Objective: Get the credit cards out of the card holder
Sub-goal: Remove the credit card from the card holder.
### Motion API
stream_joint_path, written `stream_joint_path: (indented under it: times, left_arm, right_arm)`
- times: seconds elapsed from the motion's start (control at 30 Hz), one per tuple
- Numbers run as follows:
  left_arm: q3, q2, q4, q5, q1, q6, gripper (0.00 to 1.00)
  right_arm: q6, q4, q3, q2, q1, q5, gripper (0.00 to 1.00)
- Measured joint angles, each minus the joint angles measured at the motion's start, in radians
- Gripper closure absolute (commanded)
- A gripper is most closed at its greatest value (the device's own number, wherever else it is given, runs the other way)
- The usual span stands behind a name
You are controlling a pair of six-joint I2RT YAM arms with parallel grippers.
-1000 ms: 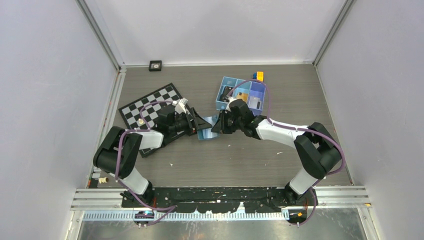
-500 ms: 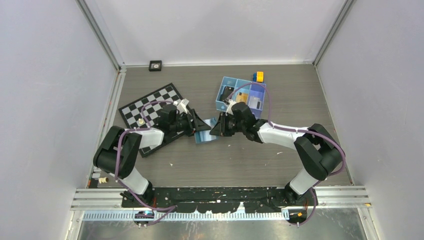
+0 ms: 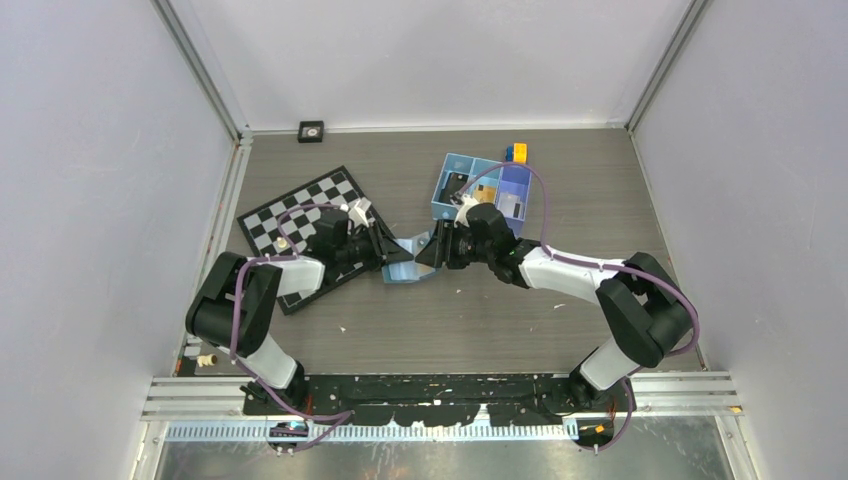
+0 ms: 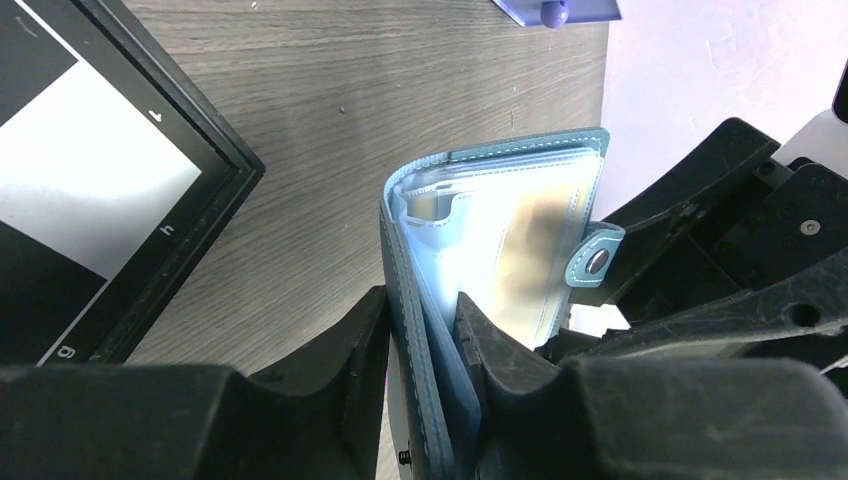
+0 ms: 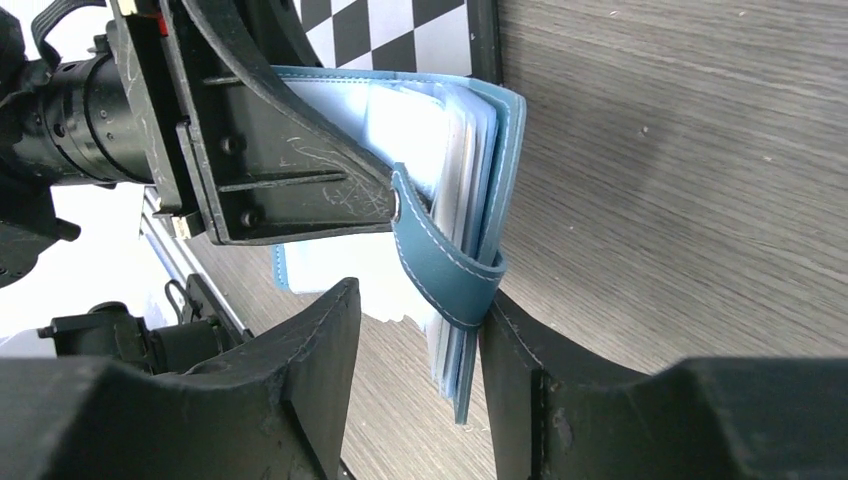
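The light-blue card holder [image 3: 405, 264] hangs between my two grippers just above the table. My left gripper [image 3: 388, 250] is shut on one cover of it, as the left wrist view [image 4: 421, 302] shows. There the holder [image 4: 500, 190] stands open, with clear sleeves and a blurred orange-tan card [image 4: 530, 262] showing through one. My right gripper [image 5: 420, 296] is open around the holder's other edge [image 5: 470, 130]; its strap [image 5: 440, 275] touches one finger and the other stands clear. The black and silvery cards are not in view in the holder.
A chessboard [image 3: 300, 215] lies under my left arm. A blue three-compartment tray [image 3: 472, 162] behind my right gripper holds small black, tan and grey items. A yellow-and-blue block [image 3: 516, 152] sits behind it, a small black object [image 3: 311, 130] by the back wall.
The left gripper and the card holder have drifted a little to the left. The right gripper stayed about where it was.
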Motion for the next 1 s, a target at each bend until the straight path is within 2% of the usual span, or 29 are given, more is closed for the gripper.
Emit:
stream_joint_path:
  times: [0.1, 0.17, 0.47, 0.6, 0.67, 0.8, 1.0]
  left_arm:
    - [-0.007, 0.0, 0.01, 0.0, 0.006, -0.006, 0.72]
    - [-0.01, 0.0, 0.017, 0.001, 0.008, -0.009, 0.72]
    - [-0.04, 0.0, 0.14, 0.043, 0.009, -0.066, 0.74]
    - [-0.05, 0.002, 0.196, 0.055, 0.01, -0.087, 0.73]
    - [-0.053, 0.006, 0.2, 0.052, 0.013, -0.087, 0.7]
    - [-0.056, 0.008, 0.201, 0.055, 0.015, -0.09, 0.53]
    - [-0.055, -0.036, 0.1, 0.021, 0.015, -0.042, 0.49]
  right_arm:
    - [0.001, -0.004, 0.0, 0.0, 0.0, 0.023, 0.63]
    - [0.005, -0.013, 0.0, 0.0, -0.003, 0.041, 0.67]
    - [0.012, -0.069, 0.015, 0.01, -0.018, 0.063, 0.65]
    - [0.016, -0.068, 0.022, 0.017, -0.018, 0.054, 0.84]
    - [0.021, -0.056, 0.025, 0.017, -0.017, 0.037, 0.89]
    - [0.019, -0.055, 0.027, 0.017, -0.015, 0.034, 0.92]
    - [0.018, -0.078, 0.027, 0.017, -0.016, 0.04, 0.93]
